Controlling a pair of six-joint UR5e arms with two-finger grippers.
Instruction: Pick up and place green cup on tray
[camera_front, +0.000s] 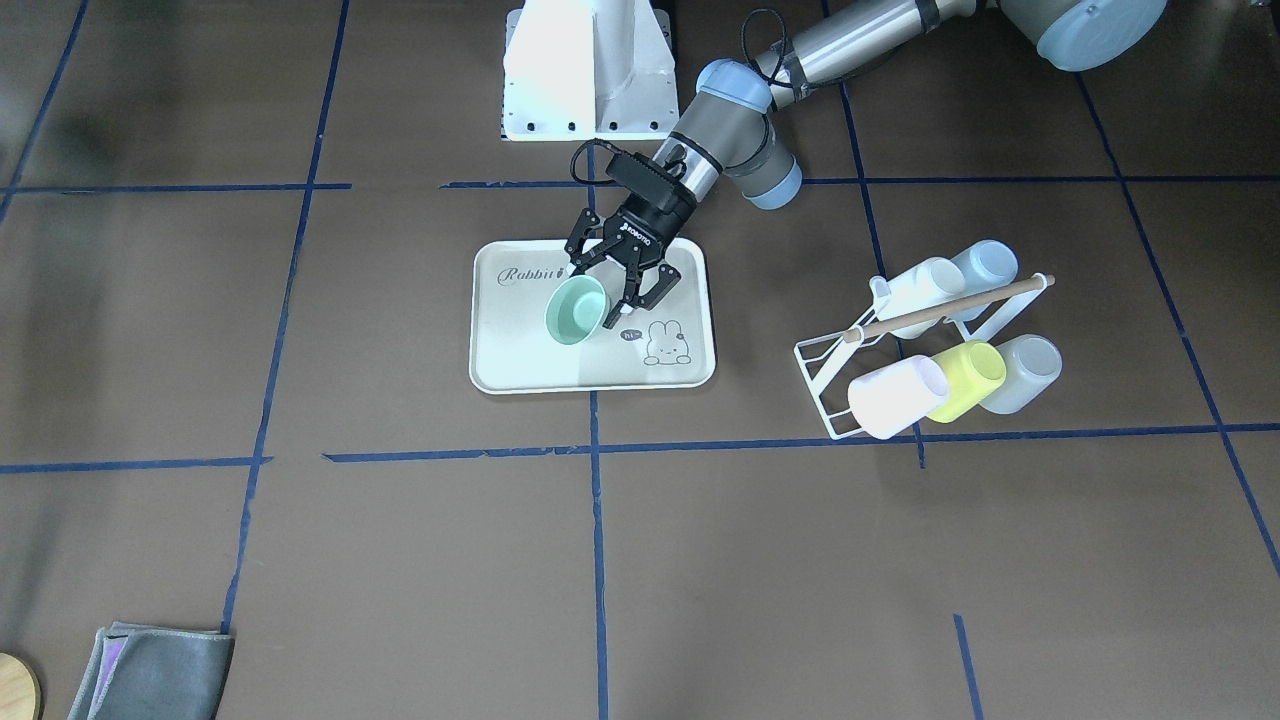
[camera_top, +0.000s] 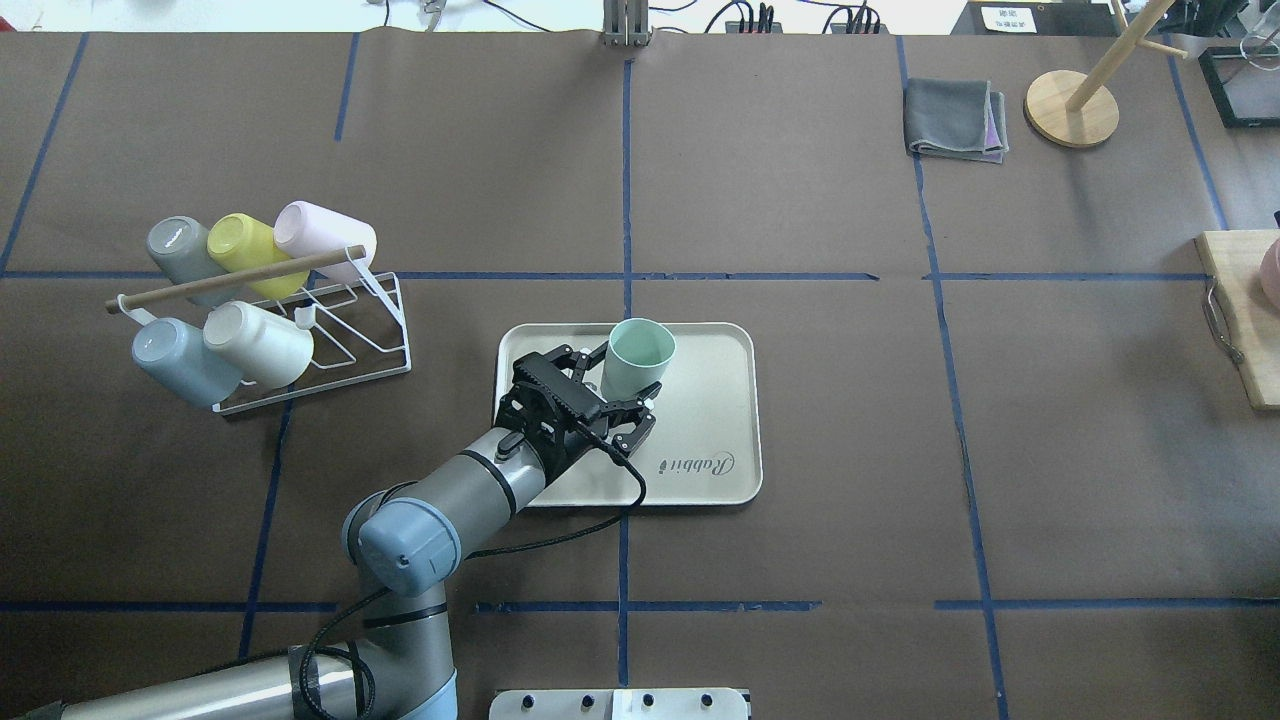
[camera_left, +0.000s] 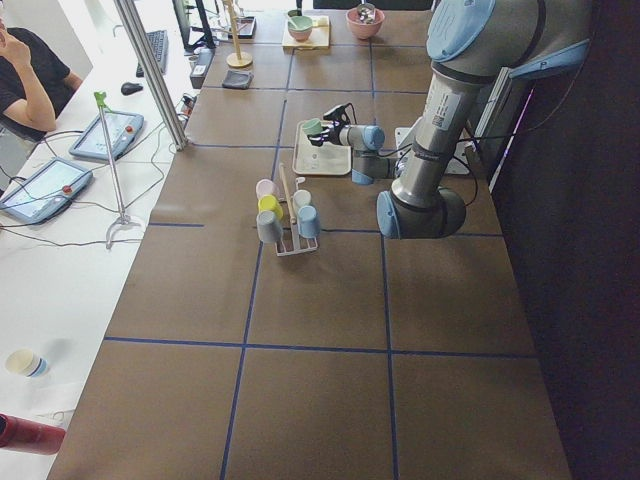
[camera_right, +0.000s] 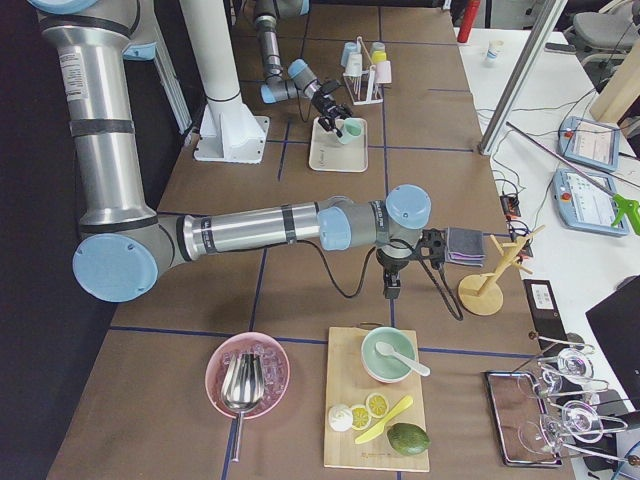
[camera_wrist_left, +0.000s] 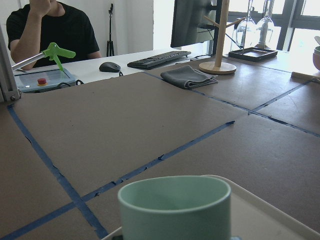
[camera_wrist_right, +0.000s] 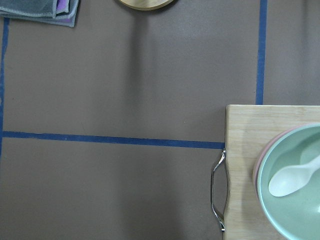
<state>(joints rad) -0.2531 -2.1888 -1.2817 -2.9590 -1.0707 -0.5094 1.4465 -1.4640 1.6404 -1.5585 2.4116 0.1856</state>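
Left end effector (camera_top: 625, 382) open at a green cup (camera_top: 640, 350) on a tray (camera_top: 712, 400).
The cup is tilted on the far half of the cream tray, mid-counter (camera_top: 800, 200). The fingers are spread wide beside the cup and grip nothing. The right end effector (camera_right: 391, 284), at the counter's right end, is wide open.

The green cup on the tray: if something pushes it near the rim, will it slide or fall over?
It would probably tip rather than slide: the green cup is tilted, taller than wide, tapering to a narrower base. It looks like smooth plastic and empty, so it is probably light and slippery on the tray. A low push should slide it.
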